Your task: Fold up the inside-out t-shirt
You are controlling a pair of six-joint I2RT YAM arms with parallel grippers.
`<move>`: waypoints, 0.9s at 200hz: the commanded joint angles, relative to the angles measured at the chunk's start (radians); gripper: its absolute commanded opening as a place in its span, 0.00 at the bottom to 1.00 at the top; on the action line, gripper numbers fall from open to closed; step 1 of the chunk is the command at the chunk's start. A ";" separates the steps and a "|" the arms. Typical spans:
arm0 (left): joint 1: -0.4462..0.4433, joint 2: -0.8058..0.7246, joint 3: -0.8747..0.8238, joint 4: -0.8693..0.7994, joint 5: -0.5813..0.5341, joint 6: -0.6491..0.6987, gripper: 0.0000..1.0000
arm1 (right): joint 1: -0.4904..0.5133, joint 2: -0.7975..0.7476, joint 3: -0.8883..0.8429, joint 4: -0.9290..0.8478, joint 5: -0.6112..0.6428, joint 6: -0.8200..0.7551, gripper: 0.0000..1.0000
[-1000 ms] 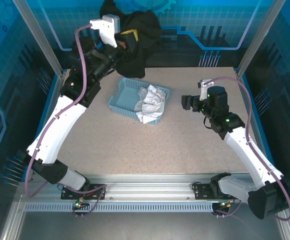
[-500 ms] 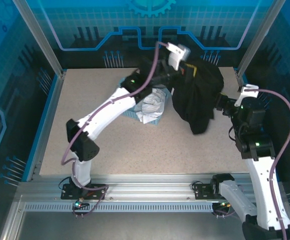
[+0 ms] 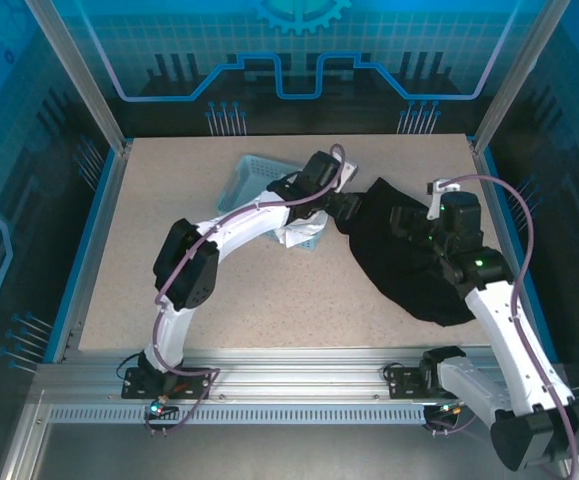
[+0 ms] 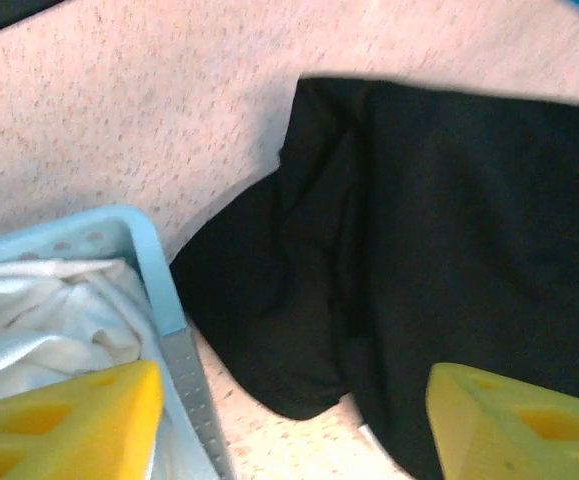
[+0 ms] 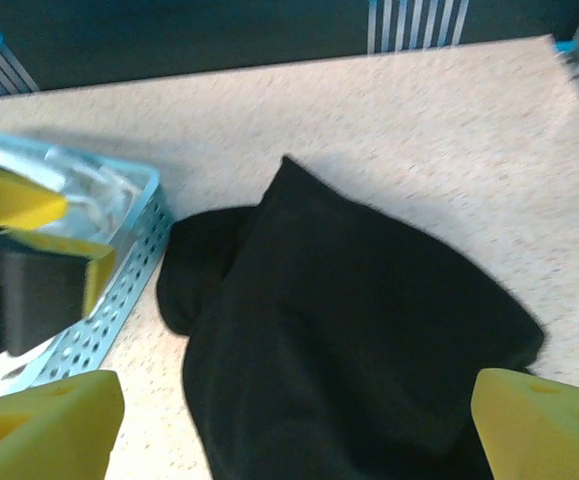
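The black t-shirt lies bunched just right of the basket. Beside the basket, the left gripper and right gripper both gape wide, empty.

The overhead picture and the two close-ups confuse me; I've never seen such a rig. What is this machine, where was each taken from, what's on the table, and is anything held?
These are two robot arms bolted at the near edge of a table. The overhead picture comes from a fixed camera above and behind them; each close-up comes from a camera on one wrist, its yellow fingers at the bottom corners. A black t-shirt lies crumpled on the table beside a light blue basket holding a white cloth. Both the left gripper and right gripper hover open by the shirt, holding nothing.
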 commanded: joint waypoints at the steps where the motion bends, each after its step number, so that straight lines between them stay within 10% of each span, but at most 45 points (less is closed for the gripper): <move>1: -0.005 0.057 0.051 -0.073 -0.068 0.113 0.65 | 0.029 0.032 -0.006 0.063 -0.050 0.022 0.91; 83: 0.042 0.174 0.158 -0.204 -0.187 0.254 0.43 | 0.032 0.051 -0.037 0.090 -0.081 0.028 0.92; 180: 0.381 0.121 0.175 -0.228 -0.282 -0.101 0.07 | 0.040 0.109 -0.039 0.131 -0.119 0.040 0.92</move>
